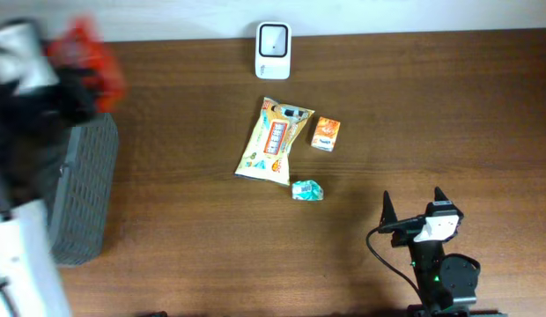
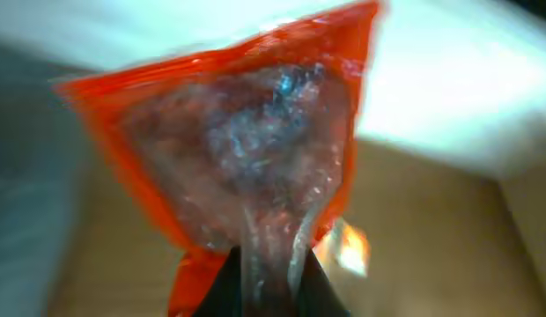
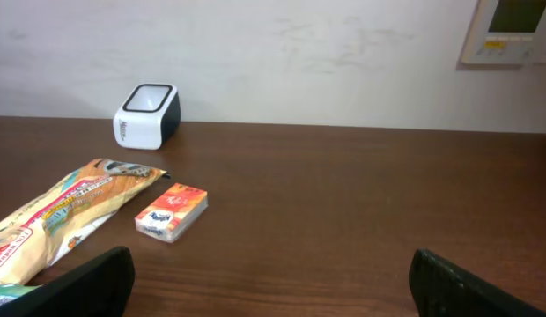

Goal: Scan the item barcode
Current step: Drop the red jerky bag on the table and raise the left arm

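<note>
Left fingers (image 2: 218,291): closed, pinching the bottom edge of a red plastic snack bag (image 2: 247,132). In the left wrist view the two dark tips sit close together at the bottom of the frame, with a clear strip of the bag squeezed between them. The bag has red borders and a clear middle with something crinkly and shiny inside. The view is blurred, so I can't read a label or make out a barcode.

Overhead, the same red bag (image 1: 88,62) is up in the air at the far left rear corner, smeared by motion. The left arm under it is blurred too. The bag sits just behind the grey mesh basket (image 1: 84,189) at the left edge and well apart from the scanner.

Right fingers (image 1: 387,210): wide open, holding nothing, low at the front right of the tabletop (image 1: 431,106). In the right wrist view both tips are spread to the bottom corners.

The white barcode scanner (image 1: 273,50) is at rear centre against the wall edge, window facing up. In front of it a yellow snack packet (image 1: 273,141) lies flat and slightly angled. A small orange box (image 1: 325,133) is just beside the packet's right side, not touching. A teal wrapped candy (image 1: 306,189) lies near the packet's lower right corner.

The right wrist view shows the scanner, packet and box at left on the brown wood. There is a beige wall panel (image 3: 511,31) at upper right.
</note>
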Robot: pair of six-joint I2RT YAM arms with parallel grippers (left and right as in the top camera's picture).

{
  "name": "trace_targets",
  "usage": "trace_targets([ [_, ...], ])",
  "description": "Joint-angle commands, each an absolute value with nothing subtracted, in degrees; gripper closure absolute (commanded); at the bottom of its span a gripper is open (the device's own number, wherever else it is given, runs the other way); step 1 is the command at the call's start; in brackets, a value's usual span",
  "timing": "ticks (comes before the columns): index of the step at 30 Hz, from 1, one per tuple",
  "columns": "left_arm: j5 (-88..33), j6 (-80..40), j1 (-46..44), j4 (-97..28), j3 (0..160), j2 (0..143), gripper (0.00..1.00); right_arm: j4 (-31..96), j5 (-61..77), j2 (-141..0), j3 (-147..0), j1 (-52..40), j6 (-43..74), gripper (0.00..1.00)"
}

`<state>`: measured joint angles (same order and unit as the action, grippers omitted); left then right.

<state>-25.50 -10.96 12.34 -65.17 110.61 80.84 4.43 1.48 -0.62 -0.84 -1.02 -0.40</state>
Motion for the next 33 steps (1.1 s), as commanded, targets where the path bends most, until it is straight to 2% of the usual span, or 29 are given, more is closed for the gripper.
trace_targets([
  [1, -24.51, 0.30, -4.67, -64.99, 110.02, 84.29, 1.00, 4.49, 1.23, -0.25, -0.32, -1.50, -0.38, 0.02],
  [3, -22.68, 0.27, -15.35, -64.53, 109.75, 90.67, 1.00, 4.49, 1.23, -0.25, -0.32, -1.50, -0.38, 0.01],
  [6, -21.47, 0.23, -23.77, -61.21, 109.75, 100.53, 1.00, 4.49, 1.23, -0.25, -0.32, -1.50, -0.38, 0.02],
  [12, -18.57, -2.39, -32.71, -56.38, 109.75, 119.61, 0.99, 4.49, 1.23, -0.25, -0.32, -1.50, -0.38, 0.02],
  [13, -18.57, -2.35, -33.71, -56.40, 109.75, 121.27, 0.69, 4.47, 1.23, -0.25, -0.32, -1.50, -0.38, 0.01],
  [14, -18.52, -2.35, -34.48, -56.38, 109.75, 122.26, 0.22, 4.49, 1.23, -0.25, -0.32, -1.50, -0.38, 0.01],
  [15, -18.00, -2.35, -34.79, -56.27, 109.75, 122.56, 0.01, 4.49, 1.23, -0.25, -0.32, -1.50, -0.38, 0.02],
  [19, -17.54, -2.37, -34.22, -56.86, 111.68, 122.41, 0.01, 4.49, 1.23, -0.25, -0.32, -1.50, -0.38, 0.01],
  [22, -17.50, -2.37, -31.14, -63.29, 120.22, 121.89, 0.01, 4.49, 1.23, -0.25, -0.32, -1.50, -0.38, 0.01],
  [26, -17.50, -2.37, -23.42, -73.03, 130.82, 121.80, 0.01, 4.49, 1.23, -0.25, -0.32, -1.50, -0.38, 0.01],
  [30, -17.76, -2.35, -12.49, -76.66, 131.31, 121.93, 0.01, 4.49, 1.23, -0.25, -0.32, -1.50, -0.38, 0.02],
  [33, -16.88, -2.33, -9.61, -79.59, 131.31, 121.93, 0.01, 4.49, 1.23, -0.25, -0.32, -1.50, -0.38, 0.01],
])
